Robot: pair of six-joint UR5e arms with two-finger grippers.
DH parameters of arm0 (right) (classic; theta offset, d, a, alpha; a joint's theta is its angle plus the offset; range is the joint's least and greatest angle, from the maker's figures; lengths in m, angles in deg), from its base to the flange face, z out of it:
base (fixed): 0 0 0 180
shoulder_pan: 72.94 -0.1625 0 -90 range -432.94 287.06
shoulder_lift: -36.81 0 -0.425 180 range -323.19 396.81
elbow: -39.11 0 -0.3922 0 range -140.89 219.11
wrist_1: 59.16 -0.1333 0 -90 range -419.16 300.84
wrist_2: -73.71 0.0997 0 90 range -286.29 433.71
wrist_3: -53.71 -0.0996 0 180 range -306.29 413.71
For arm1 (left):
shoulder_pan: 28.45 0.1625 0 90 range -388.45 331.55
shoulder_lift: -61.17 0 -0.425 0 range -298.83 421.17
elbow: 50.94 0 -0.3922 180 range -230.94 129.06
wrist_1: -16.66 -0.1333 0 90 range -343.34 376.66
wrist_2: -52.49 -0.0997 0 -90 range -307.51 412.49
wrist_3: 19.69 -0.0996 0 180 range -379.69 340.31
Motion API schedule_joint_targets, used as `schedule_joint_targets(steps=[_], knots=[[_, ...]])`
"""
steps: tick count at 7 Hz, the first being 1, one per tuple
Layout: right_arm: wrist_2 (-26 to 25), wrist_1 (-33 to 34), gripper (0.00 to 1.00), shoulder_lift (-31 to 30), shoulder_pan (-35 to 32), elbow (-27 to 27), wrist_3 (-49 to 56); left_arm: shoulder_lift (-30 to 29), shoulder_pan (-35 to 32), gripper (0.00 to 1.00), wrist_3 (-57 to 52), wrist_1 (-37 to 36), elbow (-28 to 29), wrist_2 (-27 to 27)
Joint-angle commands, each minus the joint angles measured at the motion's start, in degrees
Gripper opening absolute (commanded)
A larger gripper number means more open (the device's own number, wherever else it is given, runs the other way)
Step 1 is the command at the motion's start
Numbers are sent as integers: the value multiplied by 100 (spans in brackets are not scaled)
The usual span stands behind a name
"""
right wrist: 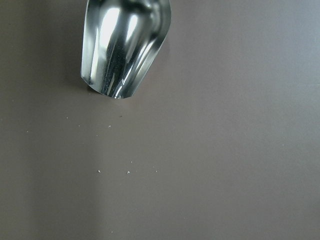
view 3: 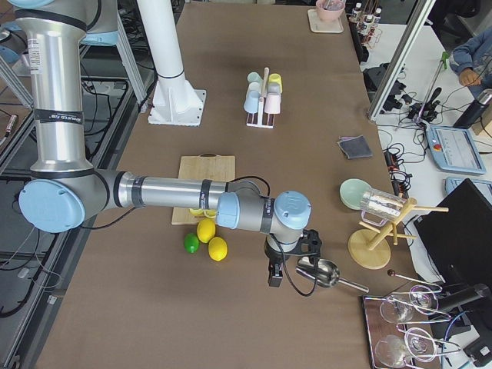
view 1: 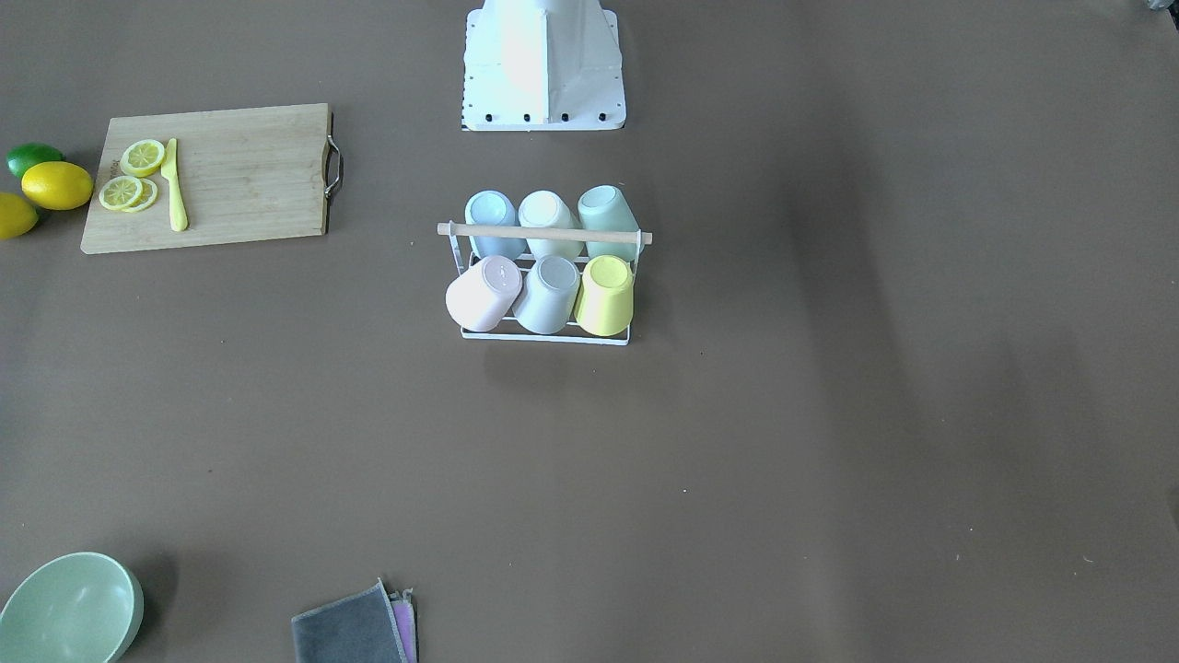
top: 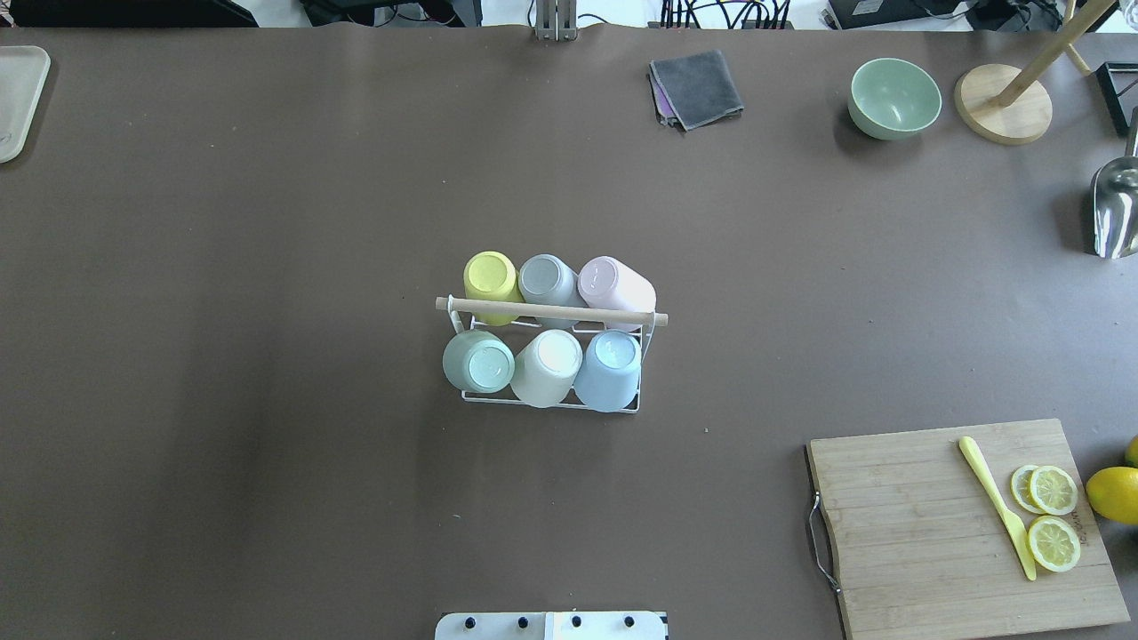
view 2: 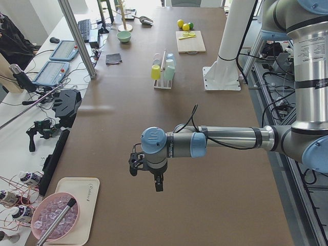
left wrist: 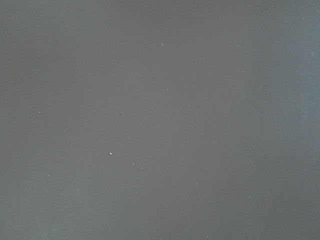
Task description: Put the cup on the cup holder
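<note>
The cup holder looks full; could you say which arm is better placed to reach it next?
Probably left. The cup holder stands central, both arms at opposite ends, but the left gripper has bare table ahead; the right gripper hangs by the scoop, beyond the cutting board.

I see the cup holder (top: 550, 311) standing mid-bench (top: 267, 267), with six cups (top: 544, 366) on it in two rows of three, one row each side of its rod. From the cup holder, the cutting board (top: 933, 533) lies rightward and nearer the robot, carrying lemon slices (top: 1053, 542) and a knife (top: 996, 505). The cloth (top: 698, 87) and bowl (top: 893, 96) sit beyond the cup holder, rightward.
</note>
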Motion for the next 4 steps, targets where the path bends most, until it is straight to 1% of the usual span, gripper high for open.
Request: schedule_joint_targets(steps=[1,4], knots=[[0,0,100,-3,-6,7,8,-9,-8,98,0,0,-1,5],[0,0,100,-3,-15,-20,-1,-9,-8,98,0,0,-10,-3]])
